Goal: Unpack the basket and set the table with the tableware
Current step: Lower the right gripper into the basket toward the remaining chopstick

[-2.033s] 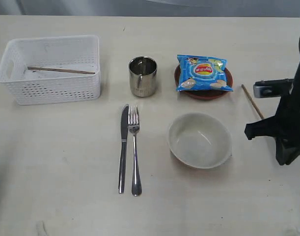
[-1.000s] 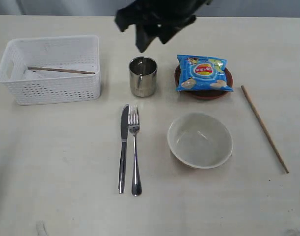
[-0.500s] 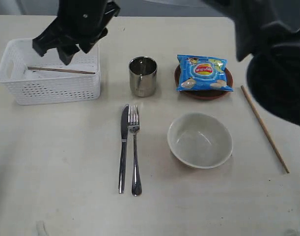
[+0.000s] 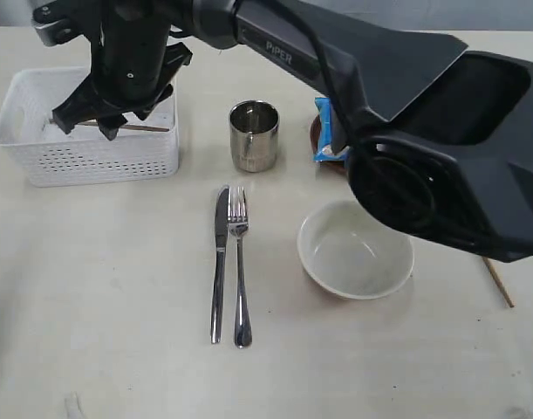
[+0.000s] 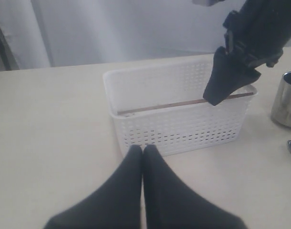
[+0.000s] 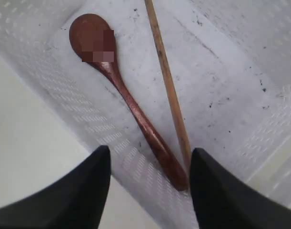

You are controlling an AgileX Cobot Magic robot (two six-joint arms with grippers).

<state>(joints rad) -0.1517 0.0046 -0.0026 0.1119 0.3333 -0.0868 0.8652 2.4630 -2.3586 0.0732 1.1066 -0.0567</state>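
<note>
- Right gripper [image 4: 83, 124]: hangs over white basket [image 4: 92, 161] at table's [image 4: 118, 279] far left, jaws apart.
- Inside basket: 1 red-brown spoon [image 6: 131, 102] beside 1 wooden chopstick [image 6: 169, 86], under those jaws.
- Left gripper [image 5: 143, 150]: jaws together, well back from basket.

Item count: one basket [image 4: 100, 157], one steel cup [image 4: 253, 135], one knife [image 4: 219, 262], one fork [image 4: 240, 271], one bowl [image 4: 353, 253], one spoon [image 6: 135, 109], one chip bag [image 4: 324, 154], two chopsticks [image 4: 148, 128] [image 4: 500, 291].

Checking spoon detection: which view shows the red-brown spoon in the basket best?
Right wrist view: the whole spoon lies on the basket floor beside a chopstick. In the exterior view the arm and basket wall hide it. The left wrist view shows only the chopstick over the wall, no spoon.
</note>
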